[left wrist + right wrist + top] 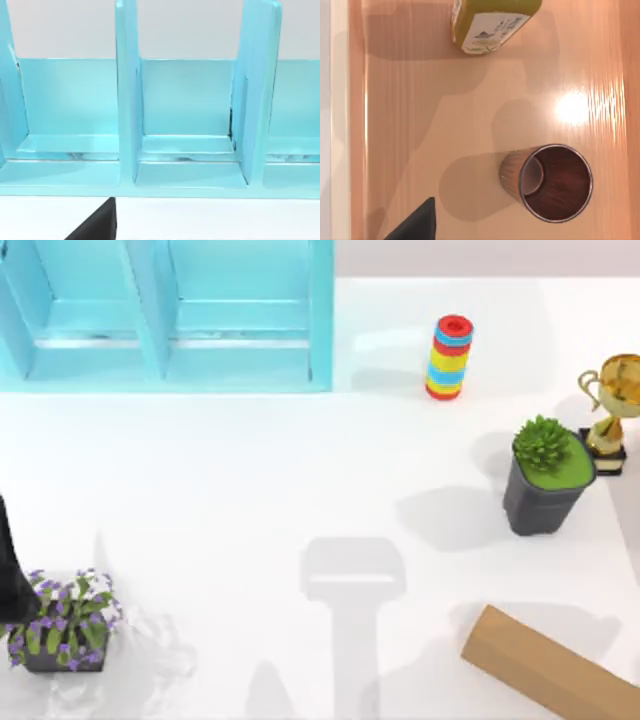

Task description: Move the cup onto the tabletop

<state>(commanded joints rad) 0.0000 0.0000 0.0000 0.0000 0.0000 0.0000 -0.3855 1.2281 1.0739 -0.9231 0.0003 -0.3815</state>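
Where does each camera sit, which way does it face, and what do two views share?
Top view: above, looking down on the tabletop; dark arm part at the left edge.
Left wrist view: faces the light-blue cabinet; dark gripper tip.
Right wrist view: looks down into the cup on a wooden surface, beside a green bottle; dark gripper tip.
Shared: top and left wrist views show the cabinet.

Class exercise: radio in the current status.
Right gripper above wooden tray. Cup upright on it, not yet on tabletop. Green bottle lies apart.
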